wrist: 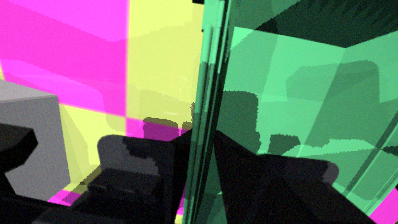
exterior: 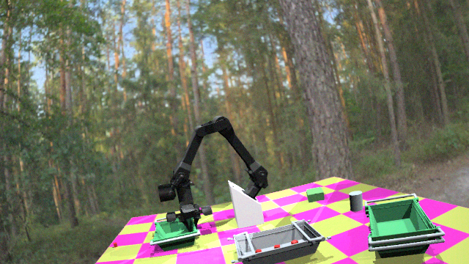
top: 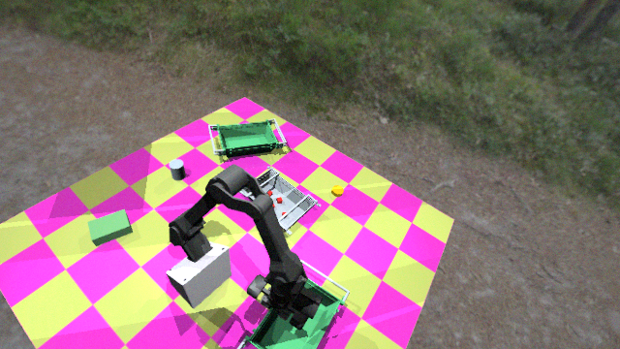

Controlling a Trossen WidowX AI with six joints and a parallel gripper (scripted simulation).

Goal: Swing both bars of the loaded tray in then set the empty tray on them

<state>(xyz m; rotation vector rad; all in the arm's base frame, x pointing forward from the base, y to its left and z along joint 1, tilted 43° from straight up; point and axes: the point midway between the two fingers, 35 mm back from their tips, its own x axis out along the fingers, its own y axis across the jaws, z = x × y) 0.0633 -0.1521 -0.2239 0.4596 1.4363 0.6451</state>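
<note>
The loaded grey tray (top: 290,198) (exterior: 304,251) holds several small red blocks. One wire bar (top: 296,207) (exterior: 302,232) crosses its top near one end and the other bar (exterior: 250,243) near the other end. An empty green tray (top: 315,332) (exterior: 171,231) (wrist: 310,100) stands on the table at the arm, its wire bars out over its ends. My gripper (exterior: 193,222) (wrist: 205,133) points down and is shut on this tray's long side wall, one finger inside and one outside. The fingertips are hidden in the top view.
Another green tray (top: 247,138) (exterior: 397,220) stands beyond the grey one. A white box (top: 208,281) (exterior: 245,209) (wrist: 30,125) stands near the arm base. A green block (top: 110,228) (exterior: 315,194), a grey cylinder (top: 177,171) (exterior: 355,201), a yellow piece (top: 337,190) and a red block (exterior: 115,245) also lie about.
</note>
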